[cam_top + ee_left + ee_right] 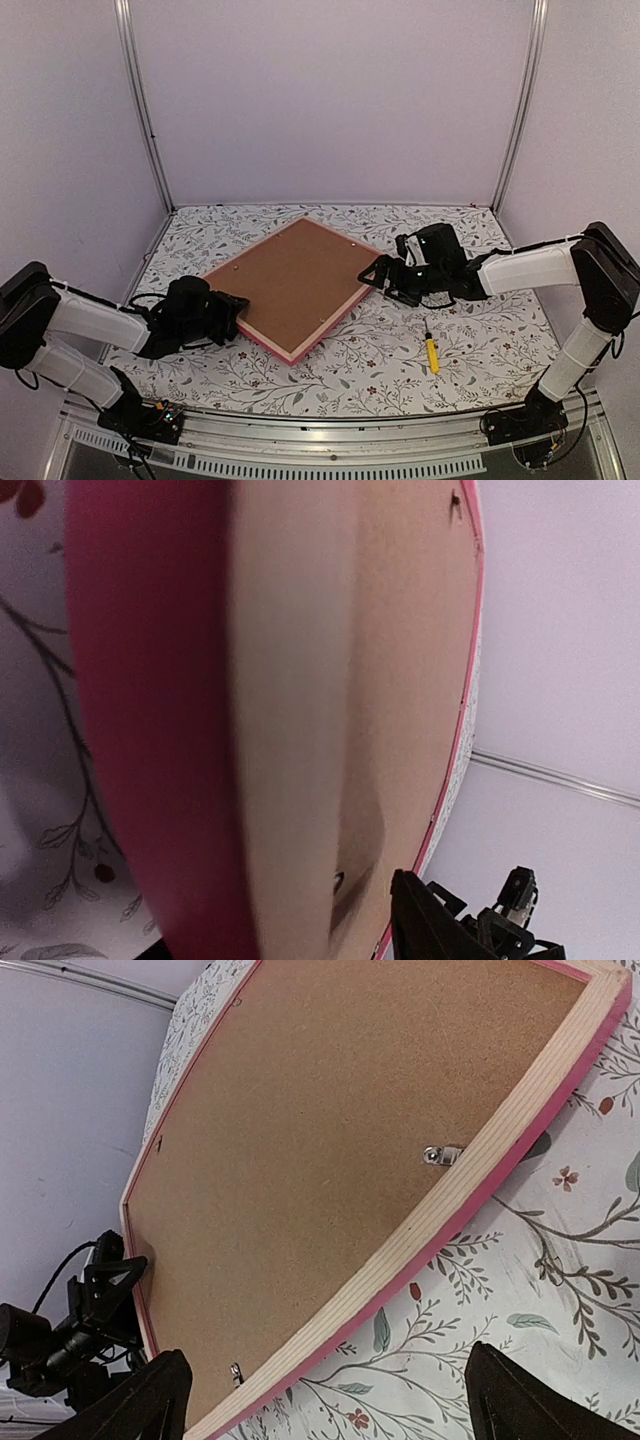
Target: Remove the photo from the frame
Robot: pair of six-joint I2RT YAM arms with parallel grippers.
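Observation:
The frame (330,328) lies face down on the floral table, showing its pink border and pale wood back (480,1175). A brown backing board (290,285) fills it, held by small metal clips (441,1154). The photo is hidden under the board. My left gripper (238,312) is at the middle of the frame's front-left side. The pink edge (150,730) fills the left wrist view, where only one finger (430,925) shows, so its state is unclear. My right gripper (383,272) is at the frame's right corner, open wide (330,1410), with nothing between its fingers.
A small yellow-handled tool (431,352) lies on the table to the right of the frame, near the right arm. Pale walls with metal posts enclose the table at the back and sides.

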